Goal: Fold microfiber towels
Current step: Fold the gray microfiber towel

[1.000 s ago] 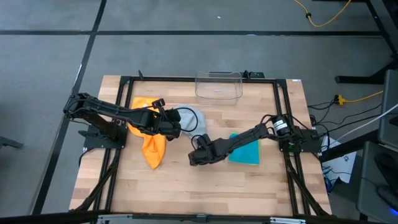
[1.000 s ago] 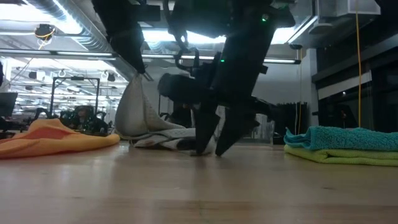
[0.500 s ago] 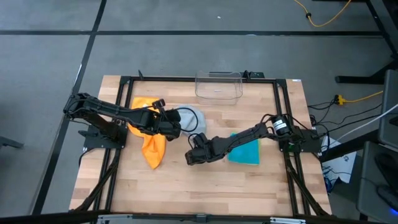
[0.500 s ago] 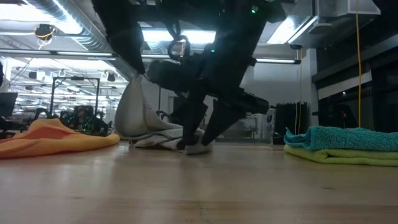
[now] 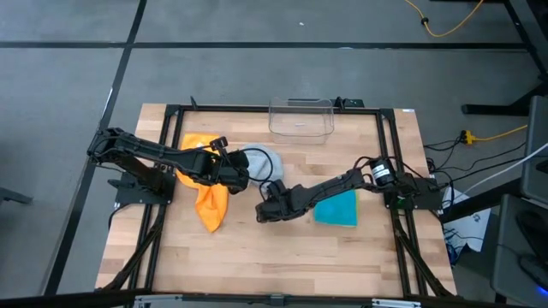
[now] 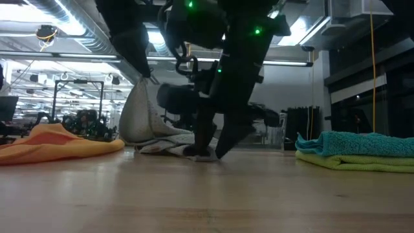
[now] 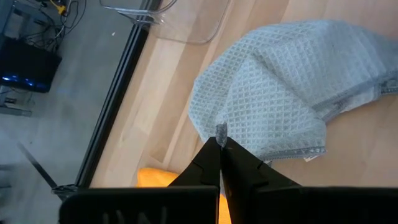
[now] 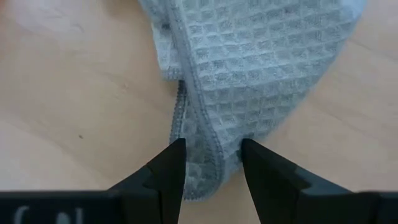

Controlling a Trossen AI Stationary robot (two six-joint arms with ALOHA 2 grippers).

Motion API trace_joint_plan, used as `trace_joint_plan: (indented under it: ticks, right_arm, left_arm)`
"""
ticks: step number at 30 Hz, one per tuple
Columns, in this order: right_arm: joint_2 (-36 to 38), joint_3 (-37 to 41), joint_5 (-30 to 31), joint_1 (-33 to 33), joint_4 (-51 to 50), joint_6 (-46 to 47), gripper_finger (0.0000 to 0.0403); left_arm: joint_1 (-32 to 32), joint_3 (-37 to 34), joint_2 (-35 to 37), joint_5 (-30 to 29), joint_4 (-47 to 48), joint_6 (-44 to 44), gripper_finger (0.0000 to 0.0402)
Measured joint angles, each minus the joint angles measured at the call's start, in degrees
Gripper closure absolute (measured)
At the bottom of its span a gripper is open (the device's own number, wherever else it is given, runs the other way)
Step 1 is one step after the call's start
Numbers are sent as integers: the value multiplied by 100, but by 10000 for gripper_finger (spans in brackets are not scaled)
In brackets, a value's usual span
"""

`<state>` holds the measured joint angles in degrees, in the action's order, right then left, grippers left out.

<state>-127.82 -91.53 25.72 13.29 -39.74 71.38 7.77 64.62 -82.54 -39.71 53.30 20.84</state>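
now grey towel (image 5: 261, 162) hangs peaked from left fingers (image 7: 219, 163), spreading rightward.

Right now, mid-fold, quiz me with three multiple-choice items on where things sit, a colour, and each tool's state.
1. Where does the folded teal blue microfiber towel lie?
A. on the folded lime green towel
B. in the clear plastic bin
C. under the orange towel

2. What colour is the waffle-weave towel being worked?
A. orange
B. light grey
C. teal

3. How does the right tool stand?
A. shut on nothing
B. gripping the bin
C. open astride the grey towel's hem

Answers: 1 A, the low view shows teal stacked on green. 2 B, both wrist views show grey cloth. 3 C, its fingers straddle the hem, while the left tool pinches a raised corner.
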Motion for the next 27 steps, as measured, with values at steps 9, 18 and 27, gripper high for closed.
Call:
trace_joint_plan:
  ticks: [9,18,27]
  right_arm:
    - [-6,-7,-93,-3,-59,-228,251]
    - [2,-7,-95,10,-303,-1208,389]
    - [-31,-883,78,76,-2660,-1985,396]
  left_arm:
    - [0,0,0,-2,-2,0,402]
    - [0,0,0,-2,0,0,401]
    - [133,43,2,-91,47,-44,401]
